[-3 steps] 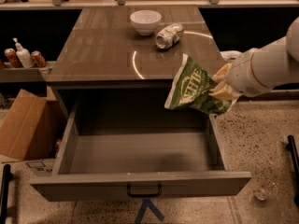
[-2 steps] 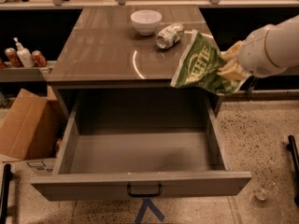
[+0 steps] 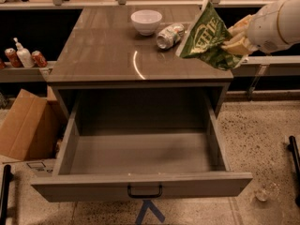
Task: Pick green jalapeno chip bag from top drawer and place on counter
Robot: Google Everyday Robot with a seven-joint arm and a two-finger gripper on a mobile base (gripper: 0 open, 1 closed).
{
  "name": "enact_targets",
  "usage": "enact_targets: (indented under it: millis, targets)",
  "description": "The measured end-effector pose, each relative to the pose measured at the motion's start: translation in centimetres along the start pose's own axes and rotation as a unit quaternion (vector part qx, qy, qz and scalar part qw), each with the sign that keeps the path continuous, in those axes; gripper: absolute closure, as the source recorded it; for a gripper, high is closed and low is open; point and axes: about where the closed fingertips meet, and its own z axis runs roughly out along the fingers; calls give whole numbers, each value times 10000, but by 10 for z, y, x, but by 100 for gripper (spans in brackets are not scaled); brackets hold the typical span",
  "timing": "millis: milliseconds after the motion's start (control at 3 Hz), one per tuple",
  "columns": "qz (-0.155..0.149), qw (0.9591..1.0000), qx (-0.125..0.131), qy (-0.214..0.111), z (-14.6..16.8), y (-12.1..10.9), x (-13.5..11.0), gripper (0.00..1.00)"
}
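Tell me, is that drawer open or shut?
Open: the top drawer is pulled out, its floor bare. The hand holds the green jalapeno chip bag above the right edge of the counter.

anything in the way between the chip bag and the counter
Nothing visible blocks it. The gripper holds the green jalapeno chip bag over the counter at its right edge. A crushed can lies close beside the bag and a white bowl beyond it, but bare counter shows in front of them.
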Motion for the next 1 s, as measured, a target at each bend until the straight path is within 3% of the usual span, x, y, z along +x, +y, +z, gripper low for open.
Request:
enact_targets:
  millis: [333, 667, 1000]
  targets:
    - [205, 9987, -114, -459, 22, -21, -1, 100]
    - [529, 9944, -416, -819, 61, -34, 7, 100]
    - [739, 9908, -610, -952, 83, -38, 14, 100]
